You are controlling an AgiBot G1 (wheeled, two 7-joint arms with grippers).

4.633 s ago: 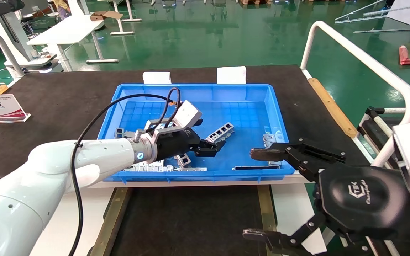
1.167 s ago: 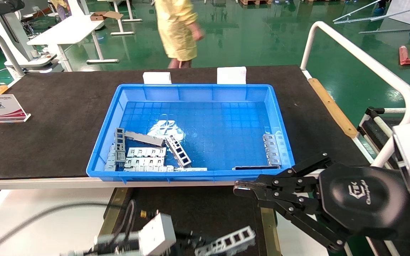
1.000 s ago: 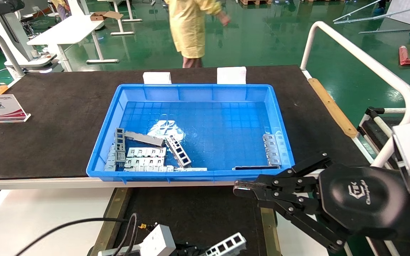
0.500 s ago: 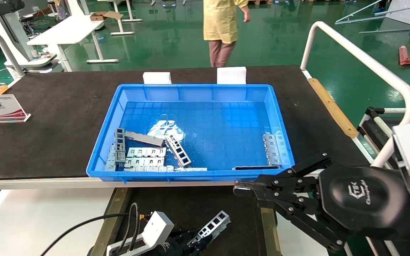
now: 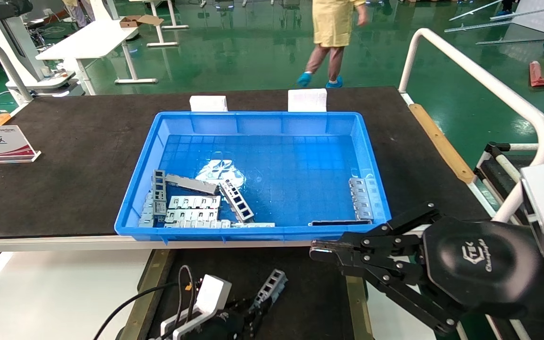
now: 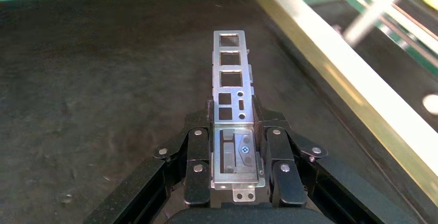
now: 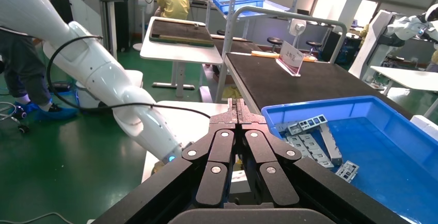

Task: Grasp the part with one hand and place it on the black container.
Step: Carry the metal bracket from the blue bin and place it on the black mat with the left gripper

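My left gripper [image 5: 255,308] is at the near edge of the head view, shut on the part [image 5: 270,284], a silver ladder-like bracket with rectangular cutouts. The part points away from me over the matte floor of the black container [image 5: 310,288]. In the left wrist view the part [image 6: 231,74] sits clamped between the jaws of the left gripper [image 6: 233,118], just above the dark floor [image 6: 103,79]; I cannot tell whether it touches. My right gripper [image 5: 317,250] is shut and empty, held still over the container's right rail; its closed tips also show in the right wrist view [image 7: 236,106].
A blue bin [image 5: 253,115] stands on the black table mat beyond the container, with several more brackets [image 5: 191,205] at its near left and some at its near right [image 5: 361,198]. Brass rails [image 5: 148,288] [image 6: 330,74] edge the container. A person walks behind the table.
My left gripper has moved down and back from the blue bin to over the container and the part has swung to point more straight ahead. The person has walked to the right. The right arm has not moved.
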